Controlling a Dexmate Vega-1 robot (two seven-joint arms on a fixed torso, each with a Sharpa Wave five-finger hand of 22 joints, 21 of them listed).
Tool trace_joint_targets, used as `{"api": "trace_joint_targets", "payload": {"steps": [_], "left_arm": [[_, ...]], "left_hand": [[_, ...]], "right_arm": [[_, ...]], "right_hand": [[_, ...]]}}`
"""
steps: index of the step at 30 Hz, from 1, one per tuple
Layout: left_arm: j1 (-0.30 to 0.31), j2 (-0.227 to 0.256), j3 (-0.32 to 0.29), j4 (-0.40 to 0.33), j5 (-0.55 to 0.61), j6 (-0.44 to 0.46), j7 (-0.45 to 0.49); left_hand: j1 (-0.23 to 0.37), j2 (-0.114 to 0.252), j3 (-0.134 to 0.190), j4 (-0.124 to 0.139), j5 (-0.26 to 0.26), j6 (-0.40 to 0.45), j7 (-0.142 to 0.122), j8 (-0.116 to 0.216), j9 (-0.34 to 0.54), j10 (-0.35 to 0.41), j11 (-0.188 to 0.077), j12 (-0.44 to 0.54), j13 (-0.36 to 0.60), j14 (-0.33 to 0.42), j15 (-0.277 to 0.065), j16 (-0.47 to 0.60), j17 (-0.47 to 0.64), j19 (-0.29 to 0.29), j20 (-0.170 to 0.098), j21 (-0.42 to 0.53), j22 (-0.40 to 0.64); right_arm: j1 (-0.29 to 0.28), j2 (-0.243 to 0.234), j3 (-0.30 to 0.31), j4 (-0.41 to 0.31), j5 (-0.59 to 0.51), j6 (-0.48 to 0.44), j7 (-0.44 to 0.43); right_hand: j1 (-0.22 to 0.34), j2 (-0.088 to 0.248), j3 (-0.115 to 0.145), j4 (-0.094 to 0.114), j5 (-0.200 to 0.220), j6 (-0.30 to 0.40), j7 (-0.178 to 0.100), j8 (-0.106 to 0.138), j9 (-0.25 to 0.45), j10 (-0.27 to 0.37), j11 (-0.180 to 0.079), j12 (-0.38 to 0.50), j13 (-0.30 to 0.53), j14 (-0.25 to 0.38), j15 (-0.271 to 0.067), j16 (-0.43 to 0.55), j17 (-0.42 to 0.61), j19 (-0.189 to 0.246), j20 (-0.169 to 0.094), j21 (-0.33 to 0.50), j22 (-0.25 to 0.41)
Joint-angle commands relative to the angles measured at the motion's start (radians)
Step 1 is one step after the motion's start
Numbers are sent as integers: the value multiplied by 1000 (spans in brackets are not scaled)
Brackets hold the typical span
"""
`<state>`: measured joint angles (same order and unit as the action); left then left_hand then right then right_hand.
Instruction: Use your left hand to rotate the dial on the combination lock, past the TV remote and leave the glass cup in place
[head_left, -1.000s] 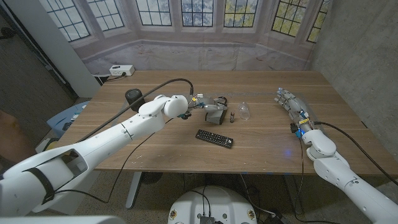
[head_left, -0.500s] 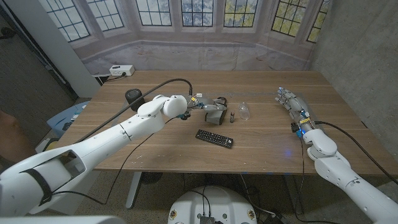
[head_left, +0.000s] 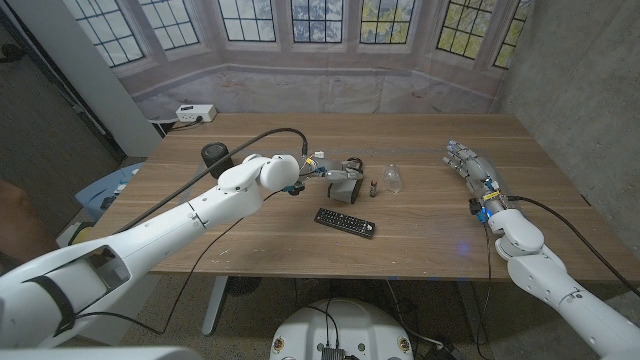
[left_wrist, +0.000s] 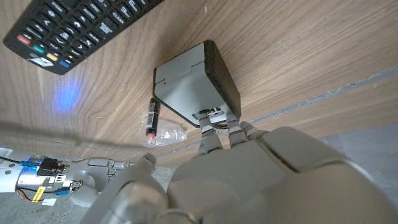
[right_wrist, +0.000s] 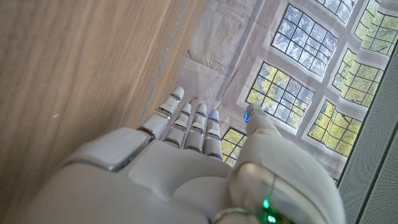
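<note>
Head view, left to right: the left robot hand (head_left: 322, 167) reaches to the combination lock (head_left: 345, 183) at mid-desk (head_left: 430, 225), fingertips (left_wrist: 219, 127) touching its dial; they do not grasp it. Just nearer lies the TV remote (head_left: 345, 222). Beside the lock stands the glass cup (head_left: 393, 177). Well apart, the right robot hand (head_left: 468, 165) is released, fingers straight.

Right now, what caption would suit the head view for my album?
Left hand at the lock, beyond the remote; glass cup beside it; right hand waits apart.
</note>
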<state>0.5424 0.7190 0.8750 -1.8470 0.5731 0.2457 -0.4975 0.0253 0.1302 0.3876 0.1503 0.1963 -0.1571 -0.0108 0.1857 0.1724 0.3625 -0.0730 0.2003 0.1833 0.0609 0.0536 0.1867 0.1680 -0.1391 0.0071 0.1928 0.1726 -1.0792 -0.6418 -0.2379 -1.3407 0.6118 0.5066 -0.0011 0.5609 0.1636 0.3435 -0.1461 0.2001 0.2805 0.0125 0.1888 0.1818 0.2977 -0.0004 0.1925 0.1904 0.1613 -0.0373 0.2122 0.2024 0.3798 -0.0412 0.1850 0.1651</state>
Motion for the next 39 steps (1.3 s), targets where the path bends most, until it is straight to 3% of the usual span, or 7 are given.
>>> {"api": "trace_joint_targets", "payload": {"steps": [1,13,39], "left_arm": [[11,23,-17,-64,24,12,2],[25,45,-45,-106,46,-1,10],[40,58,-90,-111,35,-38,18]], "left_hand": [[5,-4,5,0,3,4,2,2,2,33,26,6,4,5,2,1,2,1,2,1,-1],[8,-5,7,-3,3,7,3,2,2,33,26,5,4,6,3,0,2,4,2,0,-2],[18,-6,14,-11,3,14,3,3,2,34,22,3,4,10,1,-2,1,8,2,-1,-2]], "right_arm": [[-14,-4,4,-23,-9,5,-7],[-9,-1,-2,-39,-22,-2,-18],[1,5,-18,-62,-48,-27,-44]], "right_hand": [[5,2,1,8,3,6,0,3,2,7,3,4,3,1,-20,2,1,12,-13,6,4],[4,2,1,8,3,6,0,3,2,7,4,4,3,1,-20,2,2,12,-14,6,4],[3,2,1,8,3,7,-1,3,2,6,2,3,3,1,-20,3,1,13,-13,6,4]]}}
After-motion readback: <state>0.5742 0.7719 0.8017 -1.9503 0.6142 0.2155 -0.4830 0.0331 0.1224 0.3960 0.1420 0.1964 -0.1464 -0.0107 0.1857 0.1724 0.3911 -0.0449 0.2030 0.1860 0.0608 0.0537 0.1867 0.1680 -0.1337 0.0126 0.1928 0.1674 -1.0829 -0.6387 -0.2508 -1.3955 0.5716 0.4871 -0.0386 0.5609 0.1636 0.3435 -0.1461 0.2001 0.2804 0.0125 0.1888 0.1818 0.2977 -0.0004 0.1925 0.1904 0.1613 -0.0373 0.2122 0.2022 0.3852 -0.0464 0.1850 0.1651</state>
